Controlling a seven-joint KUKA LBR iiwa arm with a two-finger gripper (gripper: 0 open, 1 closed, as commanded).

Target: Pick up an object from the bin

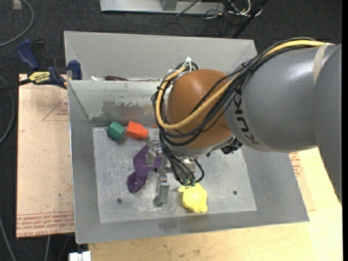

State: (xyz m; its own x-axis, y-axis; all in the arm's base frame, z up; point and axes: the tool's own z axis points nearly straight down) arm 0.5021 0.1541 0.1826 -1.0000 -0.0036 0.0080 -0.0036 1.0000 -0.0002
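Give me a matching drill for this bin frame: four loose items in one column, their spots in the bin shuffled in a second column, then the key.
Items
1. green block
2. orange block
3. purple piece
4. yellow piece

Spots in the bin
A. near the front edge, furthest right in the view
B. by the back wall, furthest left
C. mid-floor, in front of the two blocks
D. by the back wall, just right of its neighbour

Pairs: 1-B, 2-D, 3-C, 4-A

Purple curved piece [138, 173] flat, left of yellow lump [194, 199].
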